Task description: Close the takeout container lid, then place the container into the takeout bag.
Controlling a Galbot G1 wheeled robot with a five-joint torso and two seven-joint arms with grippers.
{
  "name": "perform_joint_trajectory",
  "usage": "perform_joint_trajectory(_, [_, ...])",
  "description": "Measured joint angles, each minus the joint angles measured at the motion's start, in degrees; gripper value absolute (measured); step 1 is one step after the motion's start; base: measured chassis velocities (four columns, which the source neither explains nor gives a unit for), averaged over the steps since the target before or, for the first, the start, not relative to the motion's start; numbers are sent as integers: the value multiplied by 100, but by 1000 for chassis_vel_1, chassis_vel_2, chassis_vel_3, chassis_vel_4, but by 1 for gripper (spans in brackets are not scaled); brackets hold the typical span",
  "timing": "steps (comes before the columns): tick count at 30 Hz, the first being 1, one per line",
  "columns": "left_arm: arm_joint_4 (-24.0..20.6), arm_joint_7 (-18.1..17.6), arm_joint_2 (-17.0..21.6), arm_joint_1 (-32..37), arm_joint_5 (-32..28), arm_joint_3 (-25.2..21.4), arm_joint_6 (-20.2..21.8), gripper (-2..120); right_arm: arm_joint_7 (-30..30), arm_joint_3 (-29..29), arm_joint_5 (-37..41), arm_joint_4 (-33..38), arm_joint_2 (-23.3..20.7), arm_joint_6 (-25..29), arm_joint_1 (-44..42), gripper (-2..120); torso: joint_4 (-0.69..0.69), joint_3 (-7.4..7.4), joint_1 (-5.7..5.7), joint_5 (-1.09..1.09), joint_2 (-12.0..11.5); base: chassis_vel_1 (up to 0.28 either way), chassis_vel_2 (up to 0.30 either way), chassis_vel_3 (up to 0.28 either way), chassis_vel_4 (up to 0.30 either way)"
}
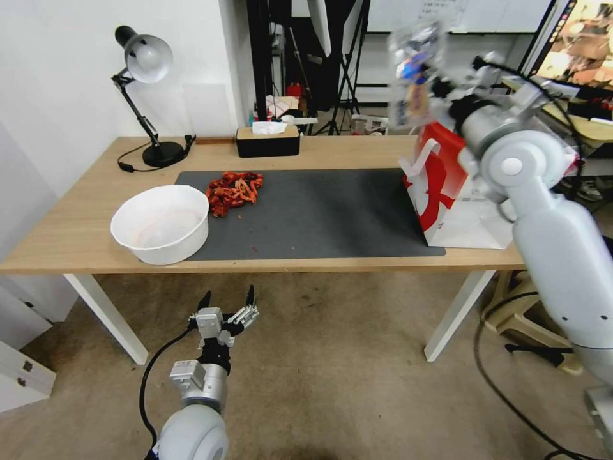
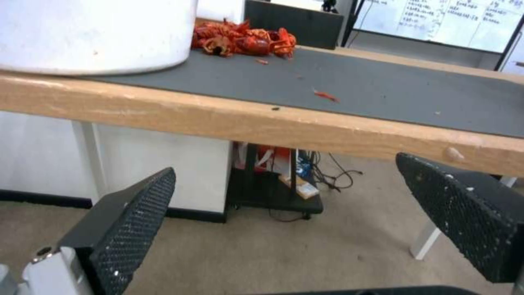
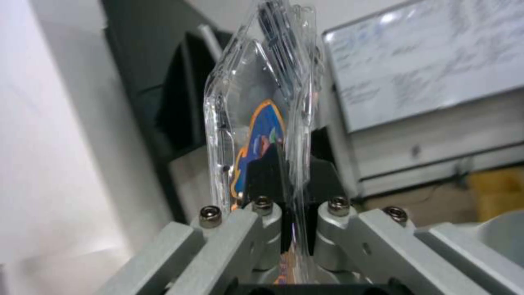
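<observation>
The right gripper point(image 3: 294, 192) is clamped on the takeout container point(image 3: 262, 114), its dark fingers pinching the two clear halves together near one edge so the clamshell stands on end above them. In the head view the container point(image 1: 415, 70) hangs high in the air, above and just behind the open mouth of the takeout bag point(image 1: 447, 191), which stands upright on the right end of the table point(image 1: 76, 230), on the edge of the grey mat point(image 1: 319, 211).

The thin clear plastic looks light and springy; it likely flexes under a pinch and could slip or pop open if squeezed unevenly, so a hold across both halves near the rim seems the safest place. The bag is soft paper with floppy white handles point(image 1: 424, 160) that could catch the box on the way in.

The left gripper point(image 1: 227, 310) waits low, in front of the table edge, fingers spread wide and empty, near the white bowl point(image 1: 161, 223) and a heap of red crayfish shells point(image 1: 234, 190).
</observation>
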Motion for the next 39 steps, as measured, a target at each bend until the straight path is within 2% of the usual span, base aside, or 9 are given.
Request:
perform_joint_trajectory(6, [-8, -1, -10, -20, -91, 8, 10, 100, 12, 110, -628, -262, -418, 252, -245, 0, -2, 0, 0, 0, 0, 0, 0, 0, 0])
perform_joint_trajectory(13, [-11, -16, -26, 17, -99, 17, 23, 100, 265, 197, -481, -219, -493, 151, -511, 1, 0, 0, 0, 0, 0, 0, 0, 0, 0])
perform_joint_trajectory(16, [-18, -19, -31, 26, -100, 20, 31, 100, 369, 229, -290, -157, -464, 84, -583, 6, -1, 0, 0, 0, 0, 0, 0, 0, 0])
perform_joint_trajectory(18, [-18, -42, -39, 11, -143, 23, 46, 100, 510, 261, 1, -118, -388, 6, -643, 20, 0, 0, 0, -1, 0, 0, 0, 0, 0])
perform_joint_trajectory(23, [-18, -52, -37, 19, -187, 15, 68, 100, 566, 280, 77, -128, -355, -29, -658, 33, 0, 0, 0, 0, -1, 0, 0, 0, 0])
perform_joint_trajectory(25, [-27, -53, -28, 39, -197, 4, 71, 100, 603, 298, 87, -121, -357, -81, -683, 44, -1, 0, 0, -1, -1, 0, 0, 0, 0])
perform_joint_trajectory(27, [-32, -54, -25, 43, -198, 0, 71, 100, 606, 299, 87, -114, -361, -90, -701, 46, 0, 0, 0, 0, -1, 0, 0, 0, 0])
perform_joint_trajectory(28, [-33, -55, -21, 47, -201, -4, 71, 100, 605, 300, 89, -97, -368, -94, -728, 53, 0, 0, 0, 0, -1, 0, 0, 0, 0])
perform_joint_trajectory(39, [-102, -67, -26, 35, -235, -40, 126, 100, 216, 322, 138, 415, -497, 100, -957, 94, -1, 0, 0, 0, -1, 0, 0, 0, 0])
